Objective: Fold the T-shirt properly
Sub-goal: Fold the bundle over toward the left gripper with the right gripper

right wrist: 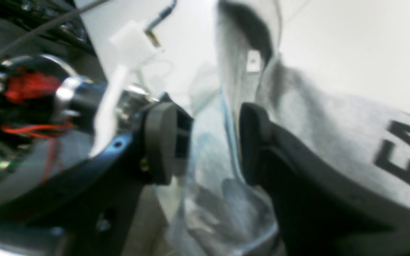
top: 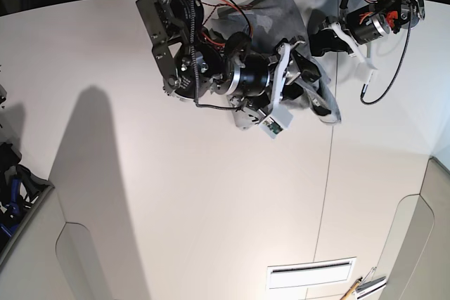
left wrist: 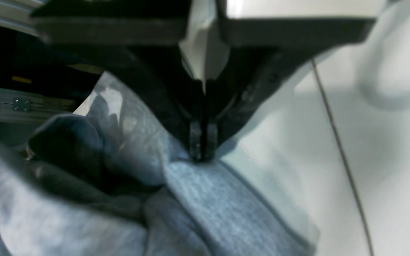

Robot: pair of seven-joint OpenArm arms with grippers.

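Observation:
The heather-grey T-shirt point(top: 278, 6) lies bunched at the far edge of the white table point(top: 176, 194), between both arms. In the left wrist view my left gripper point(left wrist: 202, 156) is shut on a fold of the T-shirt point(left wrist: 205, 202), which hangs crumpled below it. The right wrist view shows my right gripper point(right wrist: 212, 145) with its jaws partly open; a hemmed edge of the T-shirt point(right wrist: 333, 135) passes through the gap, black block letters showing at the right. In the base view the right gripper point(top: 309, 86) sits on the cloth just below the left gripper point(top: 320, 38).
A seam point(top: 330, 173) runs down the table from the cloth toward the near edge. A black cable point(top: 394, 68) loops down from the left arm at the top right. A slotted white panel point(top: 309, 273) sits near the bottom, and a dark bin point(top: 14, 205) stands at the left edge.

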